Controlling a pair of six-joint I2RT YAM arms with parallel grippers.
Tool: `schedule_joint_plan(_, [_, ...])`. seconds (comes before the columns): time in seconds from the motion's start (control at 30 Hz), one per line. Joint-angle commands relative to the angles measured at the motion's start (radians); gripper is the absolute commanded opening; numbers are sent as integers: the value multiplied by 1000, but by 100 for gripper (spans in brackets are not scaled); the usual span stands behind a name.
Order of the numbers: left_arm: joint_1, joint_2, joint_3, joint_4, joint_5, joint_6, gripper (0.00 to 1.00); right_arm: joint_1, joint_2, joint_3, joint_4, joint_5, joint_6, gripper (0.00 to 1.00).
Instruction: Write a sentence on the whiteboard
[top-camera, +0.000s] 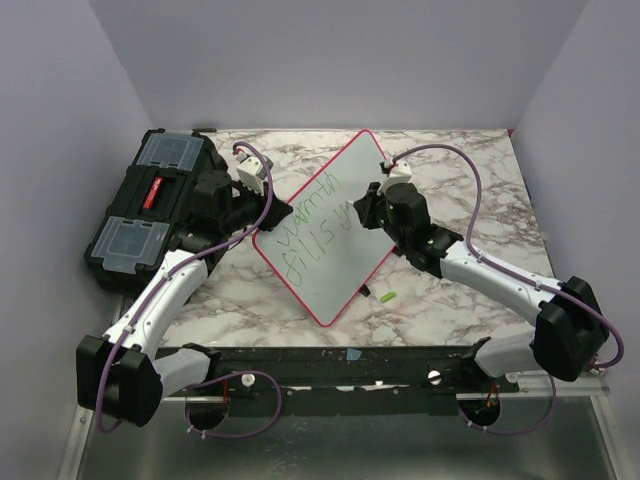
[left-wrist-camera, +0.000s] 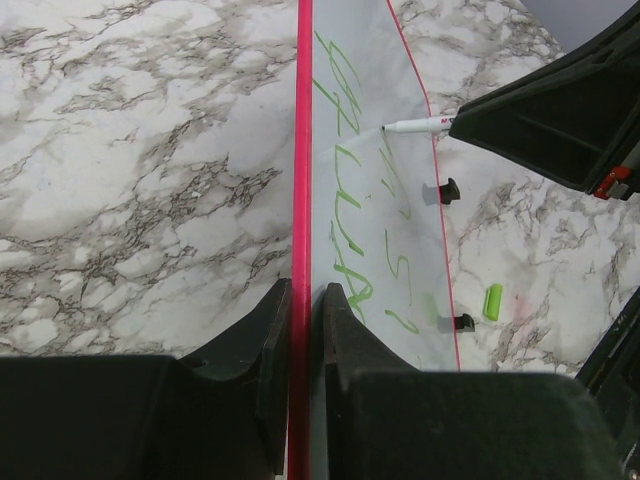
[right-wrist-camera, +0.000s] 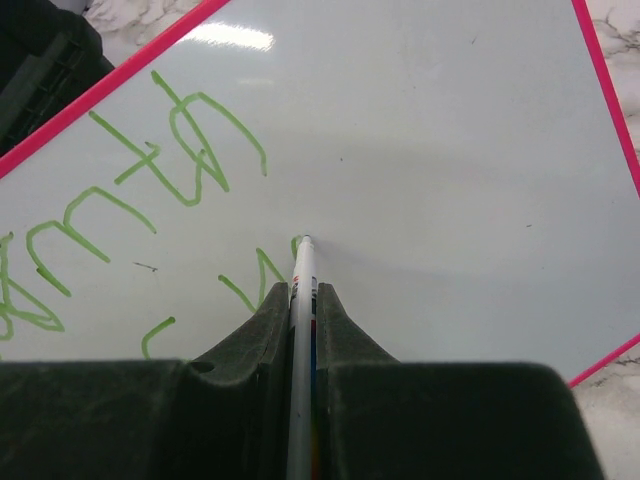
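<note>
Whiteboard lies cornerwise at the middle of the table, its left corner just beside the toolbox. The clamped edge is raised off the table.

Left arm: it reaches forward and inward from its base. My left gripper is closed almost fully on the red rim of the whiteboard, one finger on each face, at the left edge.

Right arm: the elbow stands out to the right and the forearm angles inward over the right half of the whiteboard. My right gripper is closed almost fully on the marker, which runs straight out between the fingers. The marker tip meets the white surface at the end of a green stroke.

The sentence shows two green lines, roughly "warmth" and "fills", with short strokes of a further word at the tip.

A green cap lies on the table just beside the lower right edge.
</note>
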Motion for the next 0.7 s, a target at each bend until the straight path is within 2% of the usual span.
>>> schedule_joint_plan(0.0, [-13, -24, -5, 25, -3, 73, 0, -7, 41, 49, -25, 4, -7, 1])
schedule_joint_plan(0.4, [-13, -19, -3, 25, -6, 76, 0, -6, 24, 43, -25, -61, -13, 1])
schedule_joint_plan(0.67, [-12, -16, -3, 26, -6, 76, 0, -7, -6, 56, -95, -64, -24, 1])
